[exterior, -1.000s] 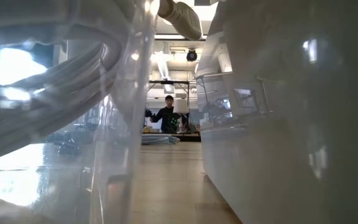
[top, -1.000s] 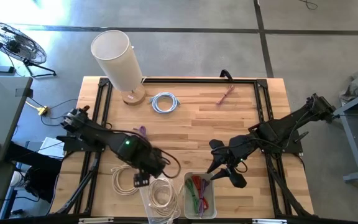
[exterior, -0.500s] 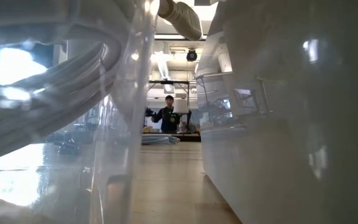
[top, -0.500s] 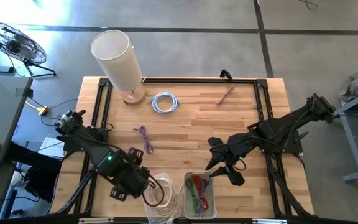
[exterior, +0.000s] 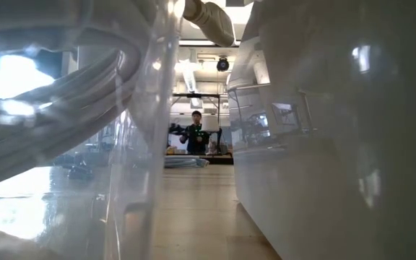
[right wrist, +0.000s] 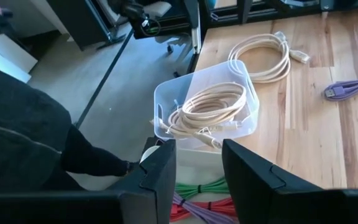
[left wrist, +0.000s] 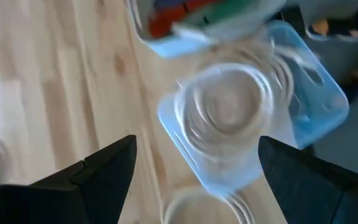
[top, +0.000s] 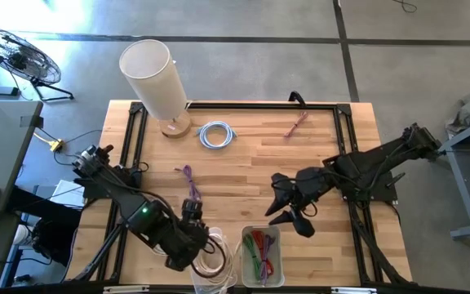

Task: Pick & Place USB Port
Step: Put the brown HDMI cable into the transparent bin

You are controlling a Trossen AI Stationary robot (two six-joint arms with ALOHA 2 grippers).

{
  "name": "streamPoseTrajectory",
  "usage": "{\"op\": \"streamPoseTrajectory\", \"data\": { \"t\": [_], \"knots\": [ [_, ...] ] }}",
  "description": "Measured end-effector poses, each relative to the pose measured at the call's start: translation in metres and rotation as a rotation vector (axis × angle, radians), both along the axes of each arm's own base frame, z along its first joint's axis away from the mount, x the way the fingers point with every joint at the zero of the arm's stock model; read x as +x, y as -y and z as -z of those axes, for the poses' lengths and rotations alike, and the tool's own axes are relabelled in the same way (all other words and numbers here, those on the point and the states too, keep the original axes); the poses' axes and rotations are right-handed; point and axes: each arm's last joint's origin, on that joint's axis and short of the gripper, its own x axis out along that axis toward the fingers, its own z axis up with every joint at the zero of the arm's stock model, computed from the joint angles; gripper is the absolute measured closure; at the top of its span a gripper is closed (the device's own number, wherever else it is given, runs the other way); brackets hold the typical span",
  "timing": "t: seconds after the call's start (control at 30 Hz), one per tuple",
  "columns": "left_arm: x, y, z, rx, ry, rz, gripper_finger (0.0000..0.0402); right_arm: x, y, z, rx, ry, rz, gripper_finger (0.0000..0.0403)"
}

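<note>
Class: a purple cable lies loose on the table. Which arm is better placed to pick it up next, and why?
Probably the left. Its end effector hangs open beside the white-cable bin, with the purple cable just beyond it on the same side. The right end effector, also open, hovers by the coloured-cable bin, farther away.

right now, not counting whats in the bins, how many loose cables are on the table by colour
cream cable: 1
purple cable: 1
light blue cable: 1
pink cable: 1
total: 4
</note>
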Motion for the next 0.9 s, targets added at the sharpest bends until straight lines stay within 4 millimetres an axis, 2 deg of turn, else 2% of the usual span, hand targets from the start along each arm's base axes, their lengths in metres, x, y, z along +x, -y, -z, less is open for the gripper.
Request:
{"op": "streamPoseTrajectory", "data": {
  "t": [0.1,0.27,0.5,0.6,0.77,0.9],
  "knots": [
    [0.002,0.000,-0.002,0.007,0.036,-0.001,0.0071,0.001,0.002,-0.001,0.002,0.013,0.013,0.0281],
    [0.000,0.002,0.000,-0.112,-0.029,-0.084,0.0071,0.002,0.002,-0.002,0.012,0.025,0.018,0.0281],
    [-0.002,-0.001,0.001,-0.047,-0.037,-0.058,0.0071,0.003,0.003,-0.003,-0.011,0.042,0.055,0.0281],
    [-0.007,-0.004,0.003,-0.039,-0.104,-0.077,0.0071,0.003,0.003,-0.003,-0.010,0.041,0.053,0.0281],
    [-0.030,-0.019,0.002,0.024,-0.317,-0.102,0.0071,0.003,0.003,-0.003,-0.017,0.044,0.066,0.0281],
    [-0.032,-0.017,0.015,0.067,-0.372,0.098,0.0071,0.005,0.006,-0.003,-0.027,0.055,0.098,0.0281]
  ]
}}
